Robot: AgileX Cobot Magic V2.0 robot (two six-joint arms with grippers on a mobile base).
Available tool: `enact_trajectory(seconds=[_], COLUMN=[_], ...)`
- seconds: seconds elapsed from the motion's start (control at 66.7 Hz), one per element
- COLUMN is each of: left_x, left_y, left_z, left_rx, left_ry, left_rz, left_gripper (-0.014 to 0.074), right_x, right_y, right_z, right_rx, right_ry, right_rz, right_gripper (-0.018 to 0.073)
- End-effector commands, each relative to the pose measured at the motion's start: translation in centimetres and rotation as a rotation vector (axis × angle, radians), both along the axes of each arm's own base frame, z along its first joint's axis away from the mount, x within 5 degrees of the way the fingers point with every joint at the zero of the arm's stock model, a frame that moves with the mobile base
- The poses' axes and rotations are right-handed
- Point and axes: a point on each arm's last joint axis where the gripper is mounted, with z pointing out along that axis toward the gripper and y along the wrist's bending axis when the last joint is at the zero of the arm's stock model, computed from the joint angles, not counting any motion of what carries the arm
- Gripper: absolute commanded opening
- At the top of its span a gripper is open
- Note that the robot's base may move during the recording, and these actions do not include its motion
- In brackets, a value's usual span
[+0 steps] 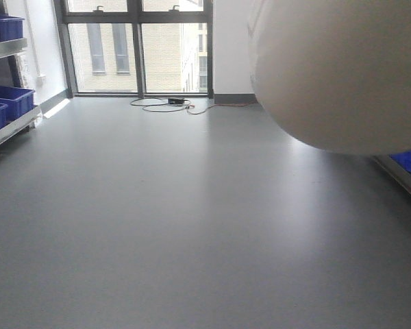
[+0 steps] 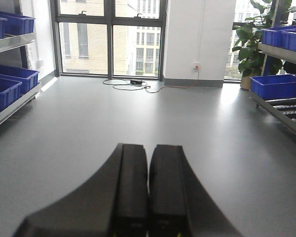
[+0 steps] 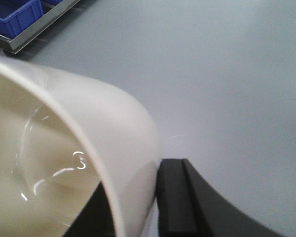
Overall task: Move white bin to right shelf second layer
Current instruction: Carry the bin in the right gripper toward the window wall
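Note:
The white bin (image 1: 335, 68) fills the upper right of the front view, held up in the air close to the camera. In the right wrist view my right gripper (image 3: 138, 197) is shut on the white bin's (image 3: 64, 148) wall, one finger inside the rim and one finger (image 3: 175, 197) outside. My left gripper (image 2: 149, 187) is shut and holds nothing, hanging over the bare grey floor. A steel rack with roller lanes (image 2: 286, 106) stands at the right edge of the left wrist view. I cannot tell which of its levels is the right shelf second layer.
Blue bins (image 2: 278, 84) sit on the right rack, and more blue bins (image 1: 10, 99) on a steel rack at the left. Windows, a black box and cables (image 1: 175, 103) lie at the far wall. A potted plant (image 2: 249, 44) stands at the back right. Grey floor (image 1: 192, 219) stretches between the racks.

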Motion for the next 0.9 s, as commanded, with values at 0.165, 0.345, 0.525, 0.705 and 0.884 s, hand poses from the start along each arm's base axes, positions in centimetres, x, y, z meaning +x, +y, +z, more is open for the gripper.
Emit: enact_trajectory(seconds=[0.165,0.345,0.525,0.705,0.884], left_x=[0.1,0.1,0.1,0.1,0.1], left_y=[0.02,0.02,0.02,0.02,0.02], left_z=[-0.45,-0.45,-0.45,-0.45,-0.45], left_rx=[-0.025,-0.025,-0.025,-0.025,-0.025], left_ry=[-0.05,-0.05,-0.05,-0.05,-0.05], left_rz=[0.0,0.0,0.0,0.0,0.0], left_gripper=[0.0085,0.0085,0.0085,0.0085,0.0085], right_x=[0.21,0.21,0.21,0.21,0.21], right_y=[-0.07,-0.07,-0.07,-0.07,-0.07], right_z=[1.93,1.93,1.93,1.92,1.92], right_rx=[0.057,0.057,0.057,0.056,0.056], right_ry=[-0.117,-0.117,-0.117,-0.116,-0.116], right_rz=[-0.015,-0.015,-0.015,-0.015,-0.015], right_gripper=[0.0055,0.0055,0.0055,0.0055,0.0055])
